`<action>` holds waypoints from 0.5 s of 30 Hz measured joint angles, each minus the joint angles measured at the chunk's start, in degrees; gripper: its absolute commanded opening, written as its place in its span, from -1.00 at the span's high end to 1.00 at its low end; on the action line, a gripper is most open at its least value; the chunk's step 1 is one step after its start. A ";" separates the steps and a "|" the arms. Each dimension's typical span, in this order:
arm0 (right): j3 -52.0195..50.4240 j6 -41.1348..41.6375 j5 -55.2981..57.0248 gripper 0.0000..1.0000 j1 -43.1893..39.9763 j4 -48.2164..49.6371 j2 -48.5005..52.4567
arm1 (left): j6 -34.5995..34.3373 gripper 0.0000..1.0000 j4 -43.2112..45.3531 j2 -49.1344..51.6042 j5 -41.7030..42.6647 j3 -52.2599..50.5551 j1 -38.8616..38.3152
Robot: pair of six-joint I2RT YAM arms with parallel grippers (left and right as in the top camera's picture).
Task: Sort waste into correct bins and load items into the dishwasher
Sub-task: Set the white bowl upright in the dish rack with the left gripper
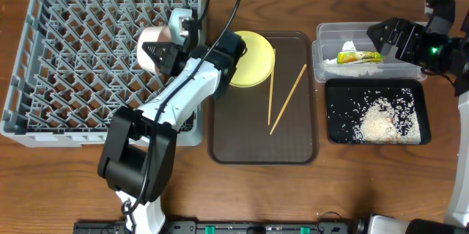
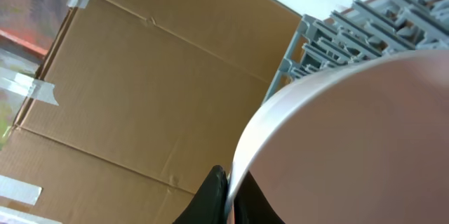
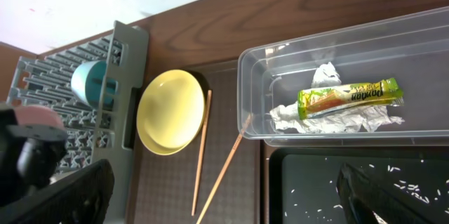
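Clear plastic tub [image 1: 320, 43], below the wide-open right gripper [image 1: 377, 37], contained the wrapper [image 1: 359, 57] and crumpled paper [image 3: 295, 115]. The black tray [image 1: 333, 135] beside that gripper held rice [image 1: 381, 120]. The left gripper [image 1: 167, 52] was clamped on the pink bowl [image 1: 150, 47] above the dish rack [image 1: 73, 58]. The yellow plate [image 1: 253, 58] and chopsticks [image 1: 286, 98] lay on the brown tray [image 1: 242, 146] between both grippers.

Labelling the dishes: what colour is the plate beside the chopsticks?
Yellow plate; clearest in the right wrist view.
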 measured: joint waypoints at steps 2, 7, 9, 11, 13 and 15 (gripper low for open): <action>0.00 0.00 0.00 -0.99 0.00 0.00 0.00 | -1.31 0.86 -0.11 0.00 -0.02 -2.12 -0.07; 0.00 -0.02 0.00 -0.98 0.00 0.00 0.00 | -3.93 0.86 -0.04 0.00 0.76 -4.66 -0.11; 0.00 0.00 0.00 -0.99 0.00 0.00 0.00 | -4.57 0.86 0.74 0.00 1.90 -4.66 -0.20; 0.00 -0.02 0.00 -0.99 0.00 0.00 0.00 | -4.94 0.86 1.81 0.00 3.54 -4.66 -0.48; 0.00 0.00 0.00 -0.99 0.00 0.00 0.00 | -5.35 0.85 2.62 0.00 5.18 -4.66 -0.83; 0.00 -0.02 0.00 -0.99 0.00 0.00 0.00 | -5.60 0.86 2.93 0.00 6.75 -4.66 -1.09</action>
